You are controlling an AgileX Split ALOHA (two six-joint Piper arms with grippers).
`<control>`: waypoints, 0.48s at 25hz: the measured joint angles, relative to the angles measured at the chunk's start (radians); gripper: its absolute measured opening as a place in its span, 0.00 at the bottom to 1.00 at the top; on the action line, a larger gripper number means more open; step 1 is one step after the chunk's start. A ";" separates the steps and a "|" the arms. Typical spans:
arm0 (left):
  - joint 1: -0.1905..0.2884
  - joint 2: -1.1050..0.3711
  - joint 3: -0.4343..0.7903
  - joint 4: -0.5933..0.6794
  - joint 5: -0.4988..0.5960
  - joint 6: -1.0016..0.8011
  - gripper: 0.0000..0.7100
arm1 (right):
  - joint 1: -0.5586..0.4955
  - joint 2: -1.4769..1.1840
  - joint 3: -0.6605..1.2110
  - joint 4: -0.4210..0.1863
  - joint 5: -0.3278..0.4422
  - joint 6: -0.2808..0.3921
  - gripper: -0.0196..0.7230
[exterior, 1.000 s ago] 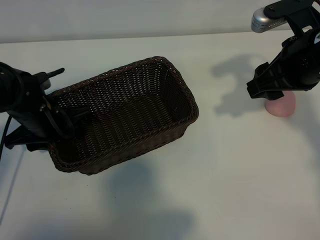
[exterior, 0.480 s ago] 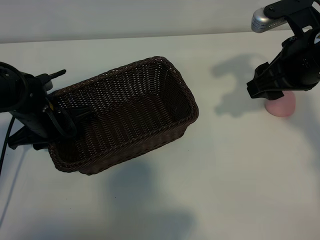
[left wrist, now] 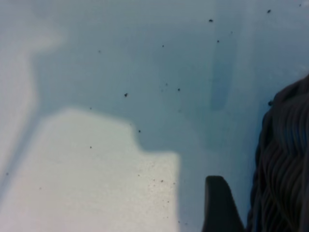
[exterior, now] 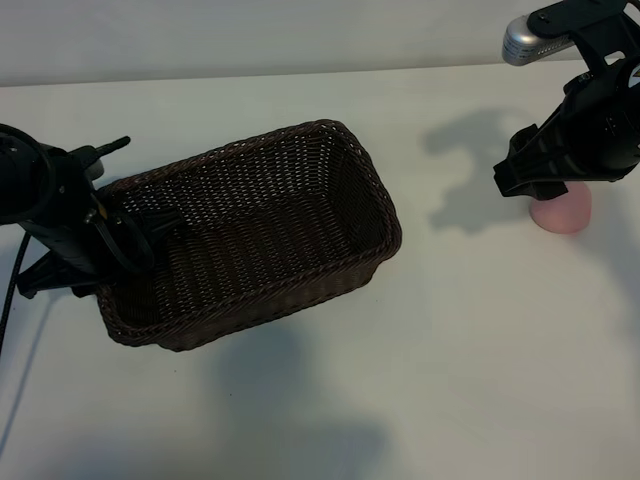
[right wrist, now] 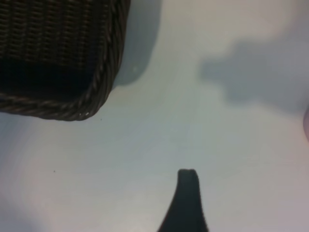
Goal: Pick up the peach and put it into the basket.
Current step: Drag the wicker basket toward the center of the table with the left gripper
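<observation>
- The white tabletop [exterior: 420,380] was seen spread under everything, with soft shadows cast across it.
- The basket [exterior: 300,140], dark brown and woven with a braided rim, was set at the middle-left of the tabletop in the exterior view, its long side slanted and its inside empty apart from the tip of the left claw.
- The left arm was placed at the left short end of the basket, pointed steeply down.
- The left claw [exterior: 128,238] was set astride that end's rim, one finger reaching inside the basket and the other outside against the wall; in the left wrist view a dark fingertip [left wrist: 219,205] was seen just beside the wicker. The claw was partly closed around the rim, though a firm grip could not be confirmed.
- The right arm was held at the far right, above the tabletop.
- The right claw [exterior: 535,180] was found closed and empty, hung just over the peach and partly covering it.
- The peach [exterior: 563,214], small and pale pink, was seen resting on the tabletop at the right, well apart from the basket.
</observation>
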 joint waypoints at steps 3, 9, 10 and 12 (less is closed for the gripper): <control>0.000 0.000 0.000 -0.042 -0.021 0.030 0.60 | 0.000 0.000 0.000 0.000 0.000 0.000 0.83; 0.000 -0.001 0.000 -0.183 -0.057 0.166 0.59 | 0.000 0.000 0.000 0.000 0.000 0.000 0.83; 0.000 -0.003 0.000 -0.210 -0.066 0.193 0.59 | 0.000 0.000 0.000 0.000 0.000 0.000 0.83; 0.000 -0.010 0.000 -0.264 -0.077 0.238 0.59 | 0.000 0.000 0.000 0.000 0.000 0.000 0.83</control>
